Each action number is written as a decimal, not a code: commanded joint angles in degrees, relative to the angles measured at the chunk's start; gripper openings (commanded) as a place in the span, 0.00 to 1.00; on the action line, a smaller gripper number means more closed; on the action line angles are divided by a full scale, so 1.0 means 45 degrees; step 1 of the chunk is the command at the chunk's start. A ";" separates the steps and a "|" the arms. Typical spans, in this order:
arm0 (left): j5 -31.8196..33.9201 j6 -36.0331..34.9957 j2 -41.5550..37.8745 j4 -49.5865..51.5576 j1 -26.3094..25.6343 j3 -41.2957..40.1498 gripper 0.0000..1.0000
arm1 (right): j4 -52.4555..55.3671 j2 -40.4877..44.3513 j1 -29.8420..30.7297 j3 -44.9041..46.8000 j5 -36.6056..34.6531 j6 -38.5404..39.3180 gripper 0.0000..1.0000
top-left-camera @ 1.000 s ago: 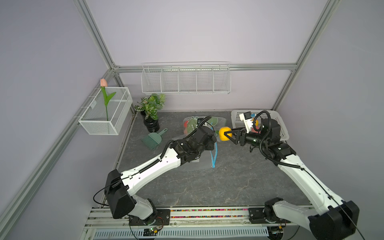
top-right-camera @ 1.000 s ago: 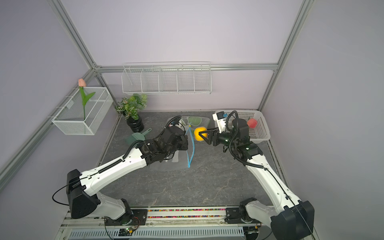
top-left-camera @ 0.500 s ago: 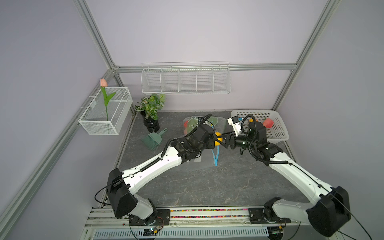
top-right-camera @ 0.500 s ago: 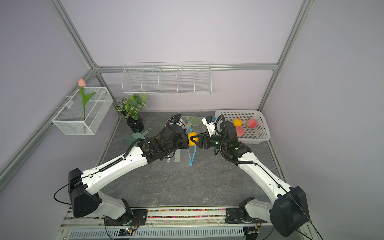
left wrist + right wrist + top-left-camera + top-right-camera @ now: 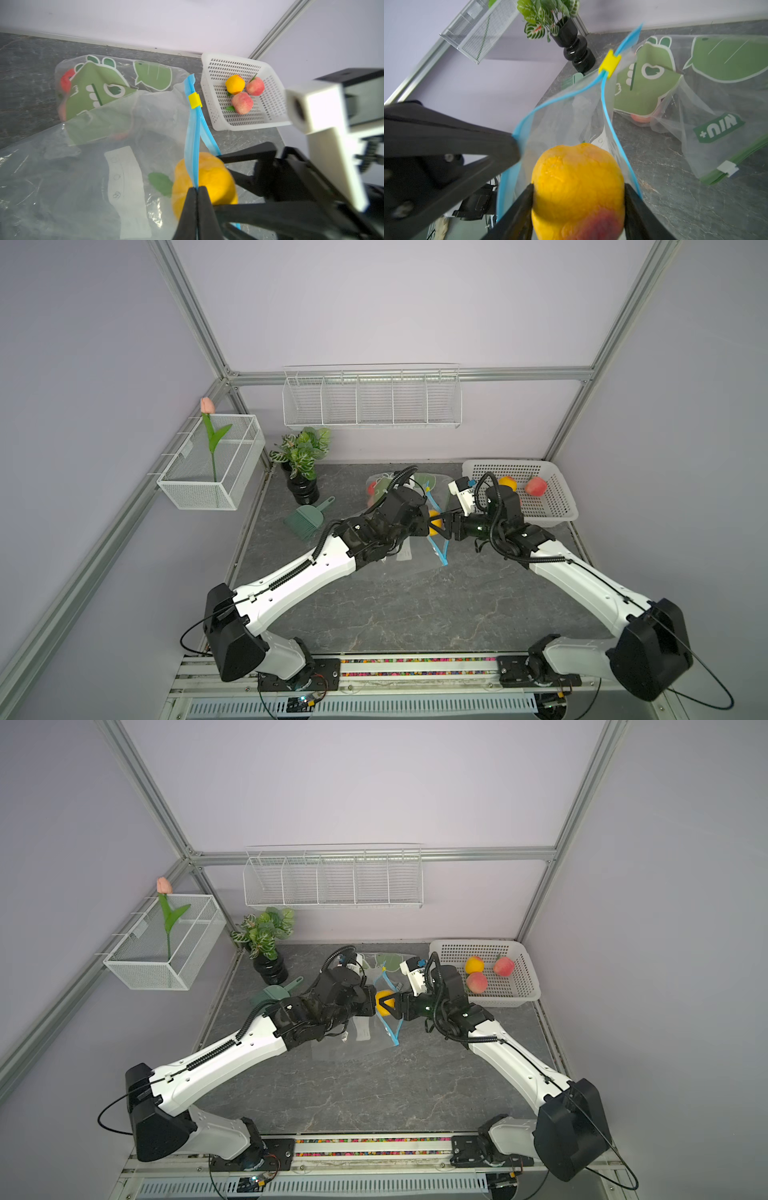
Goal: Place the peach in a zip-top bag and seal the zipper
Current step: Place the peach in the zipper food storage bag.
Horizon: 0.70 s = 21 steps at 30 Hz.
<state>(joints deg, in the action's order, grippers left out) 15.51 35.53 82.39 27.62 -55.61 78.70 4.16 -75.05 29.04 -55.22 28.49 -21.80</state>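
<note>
Top views, peach (image 5: pixel 384 1002): yellow-orange, between the two arms, at the mouth of the clear bag (image 5: pixel 332 1048).
Top views, right gripper (image 5: pixel 388 1003): jaws set around the peach, gripping it.
Top views, left gripper (image 5: pixel 372 1004): just beside the peach; jaws hidden here.
Top views, basket (image 5: pixel 530 992): white, back right corner, three more fruits (image 5: pixel 476 982) inside.
Top views, back left: potted plant (image 5: pixel 301 448) and green brush (image 5: pixel 307 519).
Left wrist, left gripper: fingertips (image 5: pixel 190 203) pressed together on the blue zipper strip (image 5: pixel 192 135), holding one lip of the clear bag up.
Left wrist, peach: partly past the strip, half behind clear film, pinched between the right gripper's black fingers.
Left wrist, slider (image 5: pixel 195 100): yellow, at the far end of the strip.
Left wrist, second bag (image 5: pixel 97 91): green dinosaur print, lying beyond the clear bag.
Right wrist, peach: touching both fingers, red blush on one side, bag mouth spread open just behind it.
Right wrist, zipper: two blue lips apart, meeting only at the slider.
</note>
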 commanded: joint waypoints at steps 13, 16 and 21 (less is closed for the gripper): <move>-0.0248 0.0018 -0.0204 -0.0562 -0.0059 -0.0036 0.00 | 0.1067 -0.0279 0.0447 -0.0641 -0.0340 0.0864 0.82; -0.0170 0.0016 -0.0242 -0.0512 -0.0044 -0.0059 0.00 | 0.1010 -0.0220 0.0460 -0.0620 -0.0256 0.0973 0.86; -0.0088 0.0024 -0.0264 -0.0474 -0.0043 -0.0114 0.00 | 0.0707 0.0011 0.0470 -0.0471 -0.0274 0.1007 0.87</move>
<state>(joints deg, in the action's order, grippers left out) 13.89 35.38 82.26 25.56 -55.66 78.70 8.51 -75.99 30.65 -57.10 27.22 -17.91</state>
